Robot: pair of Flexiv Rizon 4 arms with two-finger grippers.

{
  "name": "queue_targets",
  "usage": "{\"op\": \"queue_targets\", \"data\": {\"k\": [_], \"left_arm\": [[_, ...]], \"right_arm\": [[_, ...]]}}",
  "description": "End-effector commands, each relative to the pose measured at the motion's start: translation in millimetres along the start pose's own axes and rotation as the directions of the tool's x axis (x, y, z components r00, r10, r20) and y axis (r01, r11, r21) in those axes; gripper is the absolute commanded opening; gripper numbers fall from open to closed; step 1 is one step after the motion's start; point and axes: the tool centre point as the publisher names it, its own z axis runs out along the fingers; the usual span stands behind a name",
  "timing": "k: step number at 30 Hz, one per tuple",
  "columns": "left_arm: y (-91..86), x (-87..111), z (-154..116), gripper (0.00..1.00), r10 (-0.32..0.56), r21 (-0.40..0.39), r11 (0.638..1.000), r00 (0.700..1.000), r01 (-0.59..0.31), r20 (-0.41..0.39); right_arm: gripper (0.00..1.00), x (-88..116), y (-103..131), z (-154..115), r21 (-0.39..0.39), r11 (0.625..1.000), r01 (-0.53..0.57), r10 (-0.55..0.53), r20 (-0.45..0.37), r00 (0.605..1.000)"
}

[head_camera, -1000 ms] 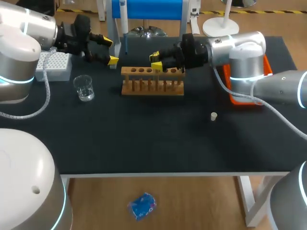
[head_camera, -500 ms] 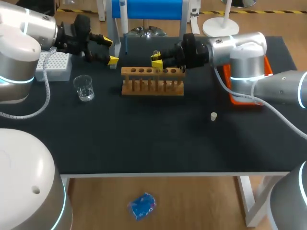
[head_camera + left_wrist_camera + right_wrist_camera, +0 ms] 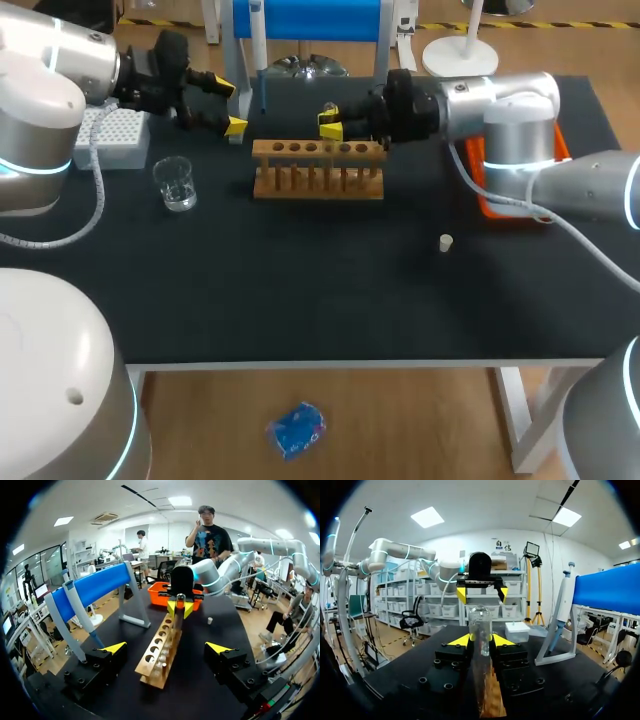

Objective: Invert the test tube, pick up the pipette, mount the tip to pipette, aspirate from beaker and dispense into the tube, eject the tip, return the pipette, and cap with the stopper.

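Two grippers: R gripper pinches the test tube at 12 o'clock of the wooden rack, L gripper spread wide at rack's 10 o'clock, nr the pipette.

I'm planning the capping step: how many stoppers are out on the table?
1. The stopper lies alone on the black table, off the rack's right end, near the orange tray. Others could be hidden behind the right arm.

Head overlooks table — wrist views face each other
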Motion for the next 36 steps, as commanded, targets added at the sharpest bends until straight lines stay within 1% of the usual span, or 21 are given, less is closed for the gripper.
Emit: {"op": "queue_targets", "data": {"k": [1, 12, 27, 36], "left_arm": [[-0.3, -0.6, 0, 1.0, -0.001, -0.002, 1.0, 1.0, 0.001, -0.002], [-0.3, -0.6, 0, 1.0, -0.001, -0.002, 1.0, 1.0, 0.001, -0.002], [-0.3, -0.6, 0, 1.0, -0.001, -0.002, 1.0, 1.0, 0.001, -0.002], [-0.3, -0.6, 0, 1.0, -0.001, -0.002, 1.0, 1.0, 0.001, -0.002]], "right_arm": [[0.0, 1, 1, -1, 0.001, 1.0, 0.002, -0.002, -0.001, 1.0], [0.0, 1, 4, 0, 0.008, 1.0, 0.011, -0.011, -0.007, 1.0], [0.0, 0, 19, -1, 0.01, 0.999, 0.038, -0.038, -0.015, 0.999], [0.0, 4, 29, -1, 0.006, 0.999, 0.04, -0.04, -0.016, 0.999]]}}
